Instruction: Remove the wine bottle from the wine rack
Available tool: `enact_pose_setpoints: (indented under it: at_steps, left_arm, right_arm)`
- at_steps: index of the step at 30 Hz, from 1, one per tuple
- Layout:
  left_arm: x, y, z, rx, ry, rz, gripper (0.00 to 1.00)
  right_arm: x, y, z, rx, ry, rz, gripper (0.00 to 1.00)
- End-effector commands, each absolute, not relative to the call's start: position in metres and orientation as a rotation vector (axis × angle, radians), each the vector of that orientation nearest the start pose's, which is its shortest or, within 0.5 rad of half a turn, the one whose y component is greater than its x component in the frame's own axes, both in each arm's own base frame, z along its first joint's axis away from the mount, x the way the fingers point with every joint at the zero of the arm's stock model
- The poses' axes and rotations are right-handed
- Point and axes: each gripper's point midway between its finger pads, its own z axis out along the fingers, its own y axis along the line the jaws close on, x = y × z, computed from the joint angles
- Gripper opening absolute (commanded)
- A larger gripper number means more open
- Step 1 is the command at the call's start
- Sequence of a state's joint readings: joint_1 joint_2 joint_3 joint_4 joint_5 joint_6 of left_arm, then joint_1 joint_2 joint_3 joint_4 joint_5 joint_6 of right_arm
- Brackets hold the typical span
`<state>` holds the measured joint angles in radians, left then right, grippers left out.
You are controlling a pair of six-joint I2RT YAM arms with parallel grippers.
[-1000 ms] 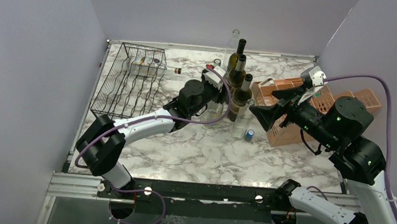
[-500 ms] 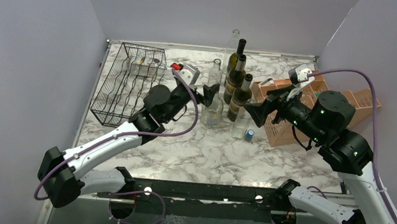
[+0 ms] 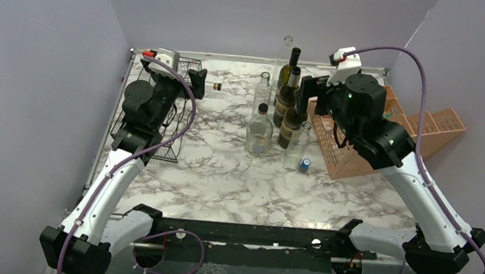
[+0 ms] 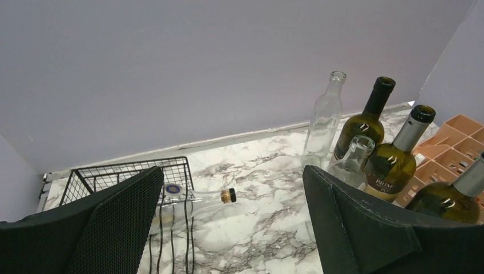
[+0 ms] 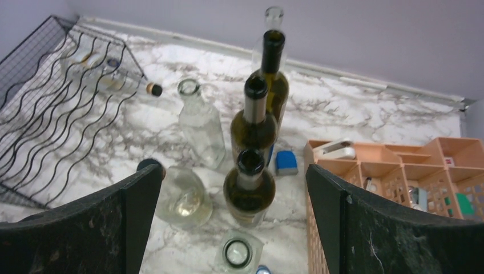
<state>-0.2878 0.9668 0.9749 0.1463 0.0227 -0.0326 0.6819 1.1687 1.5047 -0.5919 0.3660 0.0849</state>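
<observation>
While spread wide and holding nothing, left fingers [image 4: 108, 228] hover near the wine rack [image 5: 54, 114], aimed at the wine bottle [image 4: 197, 200]: clear glass, lying in the rack's far end, capped neck jutting past the wire. Right fingers [image 5: 97, 228]: likewise released, above standing bottles [image 5: 249, 191] on the desk [image 3: 223, 175]. Step: retreat. Next the left fingers likely stay up, empty.
</observation>
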Motion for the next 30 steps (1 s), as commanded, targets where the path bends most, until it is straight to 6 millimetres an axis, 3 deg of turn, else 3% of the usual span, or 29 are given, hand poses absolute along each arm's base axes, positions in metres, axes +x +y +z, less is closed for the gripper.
enact_pose_setpoints:
  at_steps: [1,4,8,14,18,24,30]
  left_arm:
    - [0.342,-0.114,0.409,0.225,1.386,-0.349,0.99]
    - [0.34,-0.114,0.409,0.214,1.385,-0.361,0.99]
    - [0.336,-0.115,0.413,0.225,1.384,-0.368,0.99]
    - [0.332,-0.106,0.434,0.131,1.322,-0.381,0.99]
    - [0.329,-0.102,0.454,0.118,1.284,-0.369,0.99]
    - [0.308,-0.093,0.482,0.091,1.2,-0.372,0.99]
    - [0.289,-0.085,0.504,0.047,1.091,-0.392,0.99]
  right_arm:
    - [0.34,0.148,0.442,-0.137,1.67,0.156,1.0]
    - [0.356,0.144,0.435,-0.115,1.72,0.208,1.0]
    - [0.359,0.133,0.431,-0.075,1.735,0.238,1.0]
    - [0.346,0.125,0.45,-0.03,1.635,0.292,1.0]
    - [0.343,0.106,0.465,0.035,1.607,0.212,1.0]
    - [0.303,0.134,0.485,-0.086,1.496,0.469,1.0]
    - [0.263,0.111,0.517,-0.037,1.389,0.487,1.0]
